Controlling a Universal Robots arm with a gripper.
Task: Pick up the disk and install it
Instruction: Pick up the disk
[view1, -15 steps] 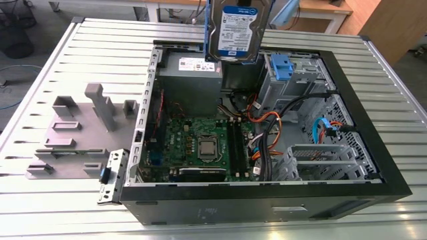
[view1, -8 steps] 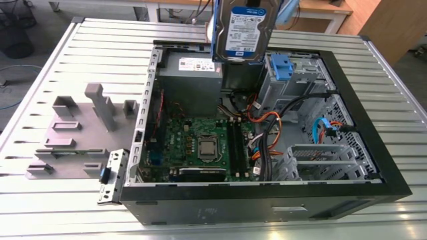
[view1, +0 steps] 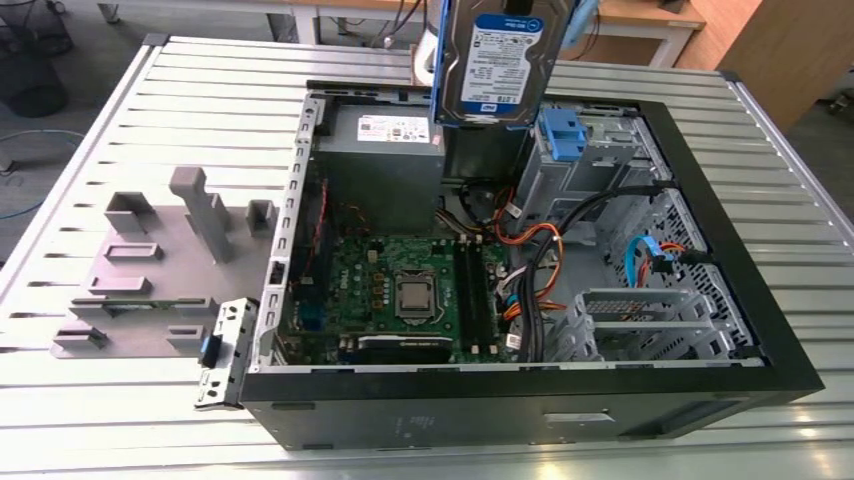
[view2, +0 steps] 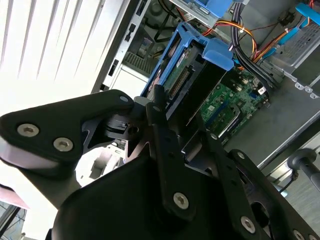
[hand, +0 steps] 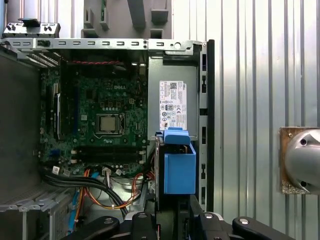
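Note:
The disk (view1: 491, 65) is a silver drive with a white-and-blue label, clipped in a blue carrier frame. In the exterior view it hangs upright above the back of the open computer case (view1: 747, 300), over the power supply and the drive cage. In both wrist views my gripper (view2: 187, 135) (hand: 175, 220) is shut on it, its black fingers (view2: 162, 125) pressing the sides. The first wrist view shows the disk (hand: 179, 167) edge-on, with the blue carrier end pointing down toward the case. The disk (view2: 185, 75) appears the same way in the second wrist view.
Inside the case lie the green motherboard (view1: 400, 290), the grey power supply (view1: 387, 135), a metal drive cage with a blue bracket (view1: 561, 135), and bundled cables (view1: 527, 250). A grey fixture (view1: 160, 260) stands on the slatted table at the exterior view's left.

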